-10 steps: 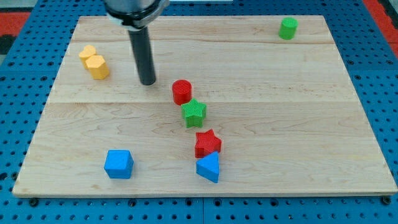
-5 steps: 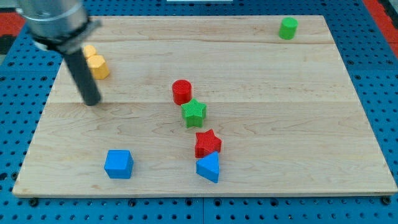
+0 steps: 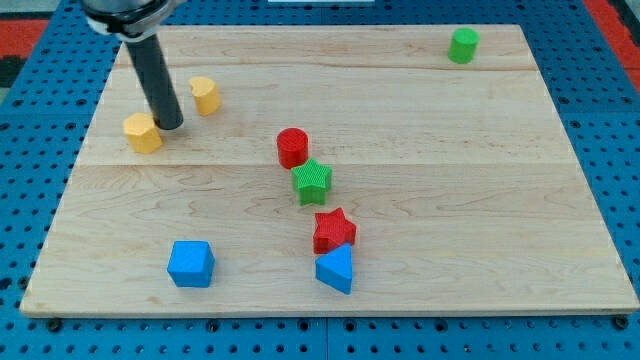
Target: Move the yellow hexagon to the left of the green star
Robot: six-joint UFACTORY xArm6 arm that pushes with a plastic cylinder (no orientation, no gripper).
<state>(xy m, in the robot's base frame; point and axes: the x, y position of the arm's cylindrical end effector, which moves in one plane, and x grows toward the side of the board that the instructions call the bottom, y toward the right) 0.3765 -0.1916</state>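
Two yellow blocks lie at the board's upper left. One yellow hexagon [image 3: 143, 132] sits just left of my tip [image 3: 171, 126], touching or nearly touching the rod. The other yellow block [image 3: 205, 95] lies to the tip's upper right, a short gap away. The green star [image 3: 312, 181] sits near the board's middle, well to the right of the tip and below a red cylinder [image 3: 292, 147].
A red star [image 3: 334, 230] and a blue triangular block [image 3: 335, 269] sit below the green star. A blue cube [image 3: 190, 263] lies at the lower left. A green cylinder [image 3: 463, 45] stands at the top right. The wooden board [image 3: 480, 200] lies on a blue pegboard.
My tip swung left, then came back up between the two yellow blocks. They were side by side; now one has slid right and the other down-left.
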